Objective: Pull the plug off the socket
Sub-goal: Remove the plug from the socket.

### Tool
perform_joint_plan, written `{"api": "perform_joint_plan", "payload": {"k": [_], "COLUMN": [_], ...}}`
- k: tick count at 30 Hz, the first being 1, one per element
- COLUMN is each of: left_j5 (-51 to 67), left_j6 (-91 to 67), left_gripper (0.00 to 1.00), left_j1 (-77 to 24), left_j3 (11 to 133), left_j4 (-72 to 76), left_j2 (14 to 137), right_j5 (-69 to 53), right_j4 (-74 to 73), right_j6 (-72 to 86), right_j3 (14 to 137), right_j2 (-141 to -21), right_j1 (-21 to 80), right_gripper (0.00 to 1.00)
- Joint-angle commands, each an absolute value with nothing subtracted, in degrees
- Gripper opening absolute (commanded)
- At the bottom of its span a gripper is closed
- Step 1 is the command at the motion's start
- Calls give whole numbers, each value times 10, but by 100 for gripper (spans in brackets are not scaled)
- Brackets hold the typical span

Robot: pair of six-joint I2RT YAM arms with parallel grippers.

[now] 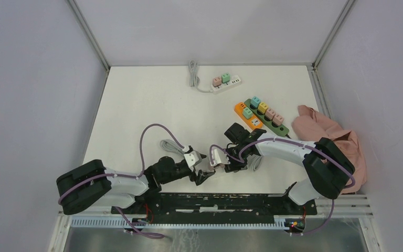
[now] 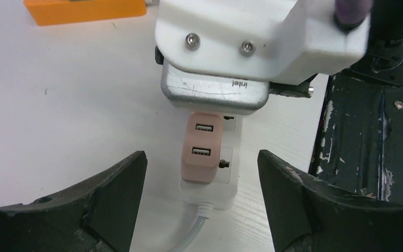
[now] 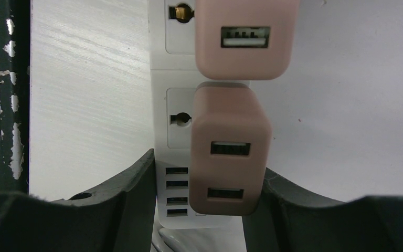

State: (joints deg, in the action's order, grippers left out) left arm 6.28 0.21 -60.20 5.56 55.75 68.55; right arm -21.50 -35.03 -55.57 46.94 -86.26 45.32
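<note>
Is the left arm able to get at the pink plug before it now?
Probably yes: the left gripper has its jaws wide open, and the pink plug sits straight ahead between them, nothing in the way.

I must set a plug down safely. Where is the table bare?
Bare: the table at far left, between its left edge and the back white strip. Crowded: the right side, with orange strip, green strip and pink cloth; also around the near white strip.

pink plug (image 3: 231, 168), white power strip (image 2: 225, 184), orange strip (image 1: 240, 108), dark green strip (image 1: 283, 128), pink cloth (image 1: 330, 134), white table (image 1: 136, 105)
</note>
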Motion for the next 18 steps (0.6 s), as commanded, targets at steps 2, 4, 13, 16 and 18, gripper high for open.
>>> {"api": "perform_joint_plan", "payload": {"k": [2,4,13,16,18], "left_j5": [56,52,79,97,97], "left_j6": [1,4,11,14,12], "left_gripper": [78,73,37,5,3], "left_j1": [-603,-603,-603,-604,-603], "left_j3": [91,98,117,111,99], "left_j4": [576,591,626,653,677], "left_j2": [741,761,811,809,793], "right_j5": [-215,-215,-219,-224,-229], "right_j4": [-354,-354,-359,-363,-364], "right_j6": [-560,-560,-562,-564,-563], "right_j3": [491,491,492,493,493], "right_j2": [-866,-865,-866,-865,-866], "right_j1": [452,452,452,452,452], "right_gripper": [0,0,0,0,0]}}
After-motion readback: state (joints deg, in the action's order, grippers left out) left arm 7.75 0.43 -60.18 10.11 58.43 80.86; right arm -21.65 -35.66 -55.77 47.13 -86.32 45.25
